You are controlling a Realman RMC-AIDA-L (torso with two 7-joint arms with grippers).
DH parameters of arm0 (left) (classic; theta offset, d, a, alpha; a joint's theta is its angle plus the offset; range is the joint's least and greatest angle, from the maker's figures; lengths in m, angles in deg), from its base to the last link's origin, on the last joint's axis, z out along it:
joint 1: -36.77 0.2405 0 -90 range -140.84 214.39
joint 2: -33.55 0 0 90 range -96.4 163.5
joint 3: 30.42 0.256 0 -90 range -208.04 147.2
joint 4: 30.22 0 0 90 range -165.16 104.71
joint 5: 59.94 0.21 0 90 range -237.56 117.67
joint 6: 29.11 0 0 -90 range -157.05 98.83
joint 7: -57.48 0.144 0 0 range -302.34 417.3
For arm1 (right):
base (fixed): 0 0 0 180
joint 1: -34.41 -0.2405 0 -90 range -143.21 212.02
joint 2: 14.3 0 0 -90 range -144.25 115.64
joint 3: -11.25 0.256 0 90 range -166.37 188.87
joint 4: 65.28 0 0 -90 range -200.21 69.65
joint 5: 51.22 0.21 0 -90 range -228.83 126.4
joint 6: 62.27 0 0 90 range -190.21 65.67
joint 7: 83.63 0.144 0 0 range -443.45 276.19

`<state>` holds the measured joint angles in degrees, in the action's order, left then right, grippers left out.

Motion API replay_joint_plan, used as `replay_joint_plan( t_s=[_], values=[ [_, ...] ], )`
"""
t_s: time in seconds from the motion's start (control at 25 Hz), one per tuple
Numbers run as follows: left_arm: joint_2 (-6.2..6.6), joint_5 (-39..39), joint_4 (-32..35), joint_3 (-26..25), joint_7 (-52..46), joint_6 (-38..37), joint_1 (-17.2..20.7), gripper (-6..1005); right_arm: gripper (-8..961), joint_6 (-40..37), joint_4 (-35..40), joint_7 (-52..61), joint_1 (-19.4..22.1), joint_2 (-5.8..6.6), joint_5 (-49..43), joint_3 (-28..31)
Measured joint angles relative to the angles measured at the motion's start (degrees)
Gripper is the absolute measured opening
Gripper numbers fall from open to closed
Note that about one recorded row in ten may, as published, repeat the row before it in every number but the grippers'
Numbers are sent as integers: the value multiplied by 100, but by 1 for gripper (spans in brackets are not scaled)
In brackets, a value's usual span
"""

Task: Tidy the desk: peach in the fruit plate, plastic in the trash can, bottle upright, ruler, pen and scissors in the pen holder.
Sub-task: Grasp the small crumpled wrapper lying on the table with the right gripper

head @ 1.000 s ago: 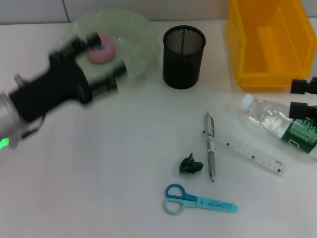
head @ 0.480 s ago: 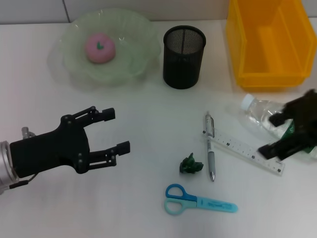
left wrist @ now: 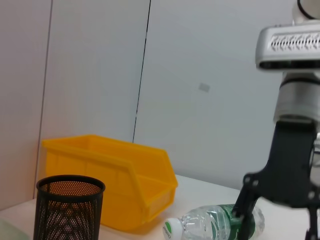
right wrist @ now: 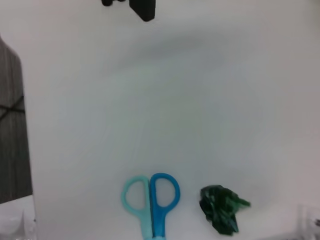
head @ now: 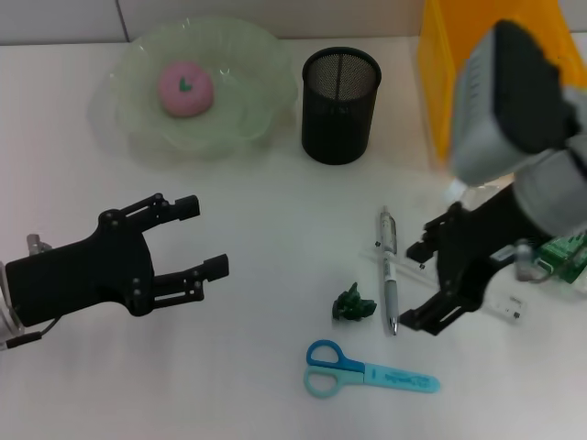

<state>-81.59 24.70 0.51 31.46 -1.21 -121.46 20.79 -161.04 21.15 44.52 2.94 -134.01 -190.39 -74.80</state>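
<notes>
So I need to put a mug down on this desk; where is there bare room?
Bare desk lies between the left gripper and the green plastic scrap, and in front of the fruit plate. It is crowded around the pen, ruler, scissors and bottle, where the right gripper hovers with open jaws.

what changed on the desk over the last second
The left end effector let go of the peach in the fruit plate and pulled back toward the robot, open and empty. The right end effector swung in from the desk's right edge over the bottle, now open above the ruler beside the pen. Scissors, plastic scrap and pen holder stayed put.
</notes>
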Motion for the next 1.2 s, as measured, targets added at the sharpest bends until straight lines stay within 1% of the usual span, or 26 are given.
replay_joint_plan(
  t_s=[0.2, 0.4, 0.8, 1.2],
  values=[
    [-3, 4, -8, 0, -12, 15, -12, 859, 720, 872, -386, 169, -40, 0, -5, -662],
    [-10, 8, 23, 0, -86, 19, -6, 859, 715, 1460, -904, 431, -261, 3, 10, -1003],
    [-11, 9, 25, 0, -89, 61, -13, 859, 705, 1772, -1330, 643, -489, 0, 41, -1299],
    [-17, 8, 27, -60, -90, 71, -25, 860, 695, 1912, -1422, 676, -561, 0, 172, -1520]
  ],
)
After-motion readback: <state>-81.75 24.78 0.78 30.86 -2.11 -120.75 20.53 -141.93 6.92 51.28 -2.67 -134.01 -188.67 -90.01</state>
